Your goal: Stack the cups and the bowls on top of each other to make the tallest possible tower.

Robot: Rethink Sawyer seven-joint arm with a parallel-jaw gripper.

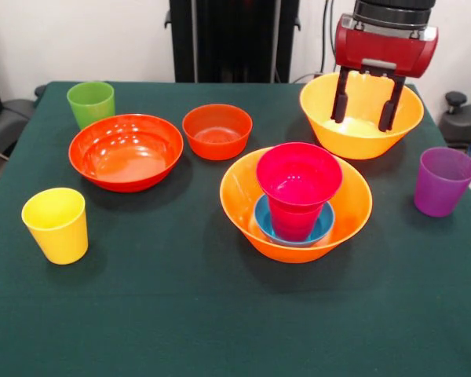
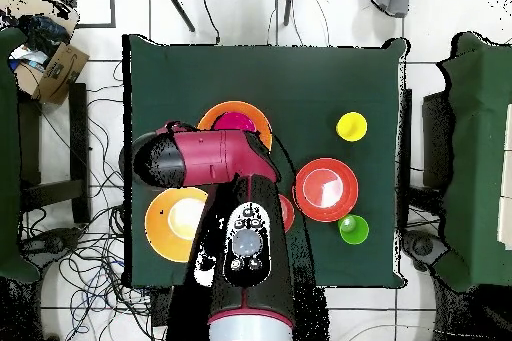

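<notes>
Orange and glossy, the large plastic bowl holding the tower [image 1: 247,206] was our landmark: nested in it we saw a small blue bowl [image 1: 263,222] and a crimson-pink cup [image 1: 298,188]. Behind it and to its right in the front view stood the second large orange bowl [image 1: 361,129]. We found the gripper [image 1: 364,118] directly above that bowl, fingers spread and empty, hanging above its rim. We judged that bowl the likely next pick.
</notes>
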